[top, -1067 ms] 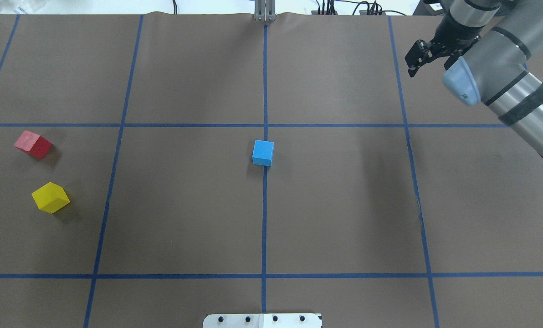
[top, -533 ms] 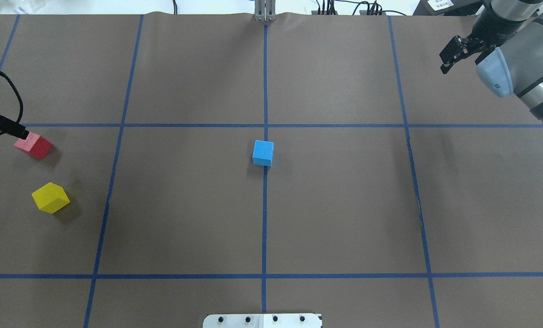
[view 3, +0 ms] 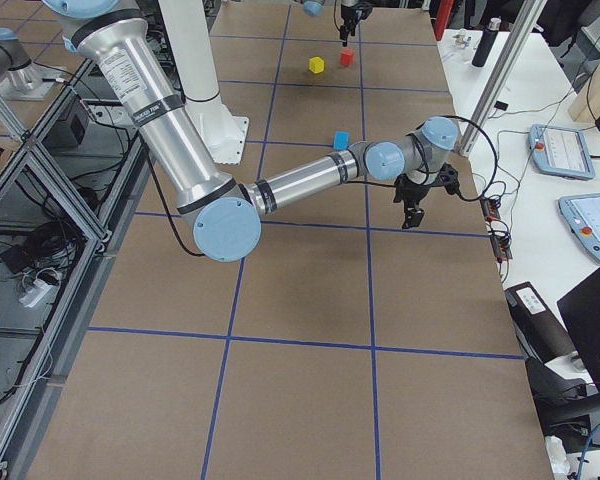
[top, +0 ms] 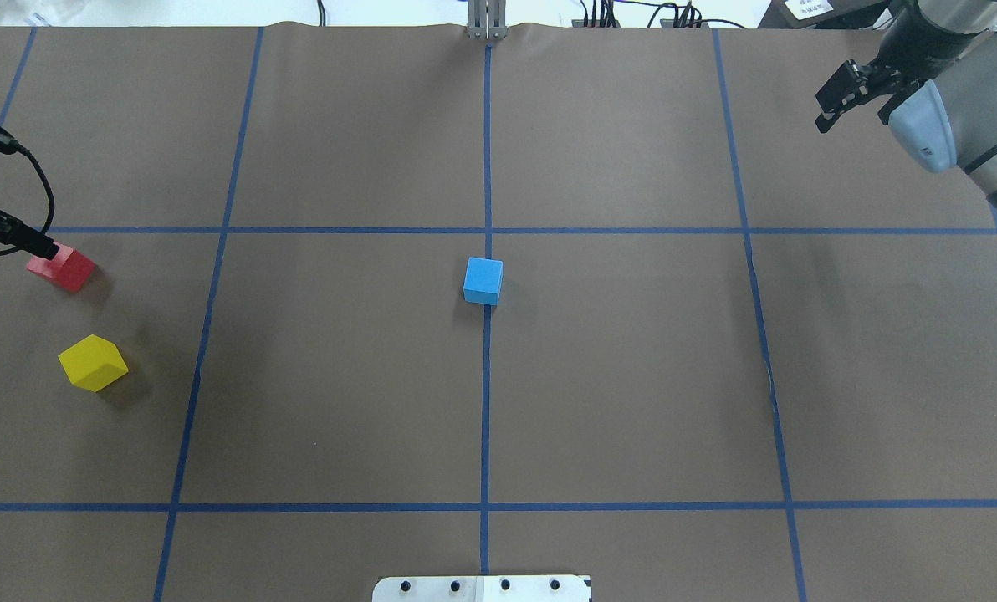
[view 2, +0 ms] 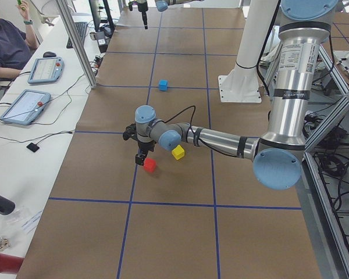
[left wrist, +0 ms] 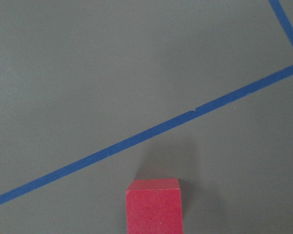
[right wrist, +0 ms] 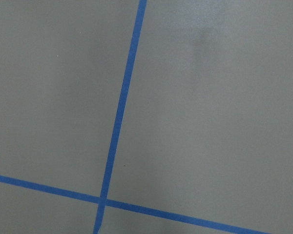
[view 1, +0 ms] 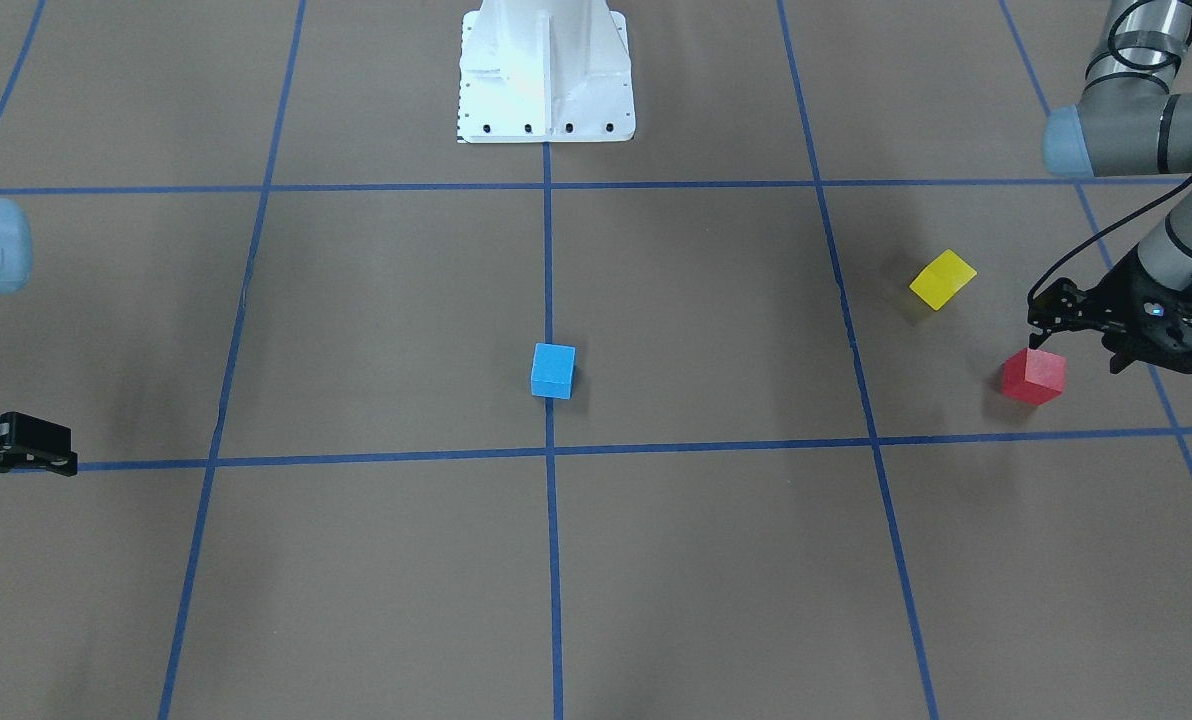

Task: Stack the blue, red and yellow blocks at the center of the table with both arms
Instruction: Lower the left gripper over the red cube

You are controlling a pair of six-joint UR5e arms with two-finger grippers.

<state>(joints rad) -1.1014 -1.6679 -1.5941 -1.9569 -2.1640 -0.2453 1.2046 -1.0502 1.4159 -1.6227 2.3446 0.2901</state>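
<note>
— Left gripper, entry one: state?
— Fingers spread, hanging just above the red block near the table's left end.
— Right gripper?
— Spread likewise, raised over the far right corner.
— Remaining stock?
— Blue block at centre, on the middle tape line. Yellow block near red, apart.

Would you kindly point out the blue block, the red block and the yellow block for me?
blue block [top: 483, 273], overhead view, on its top face.
red block [view 1: 1041, 380], front-facing view, on its camera-facing side.
yellow block [top: 90, 355], overhead view, on its top face.
</note>
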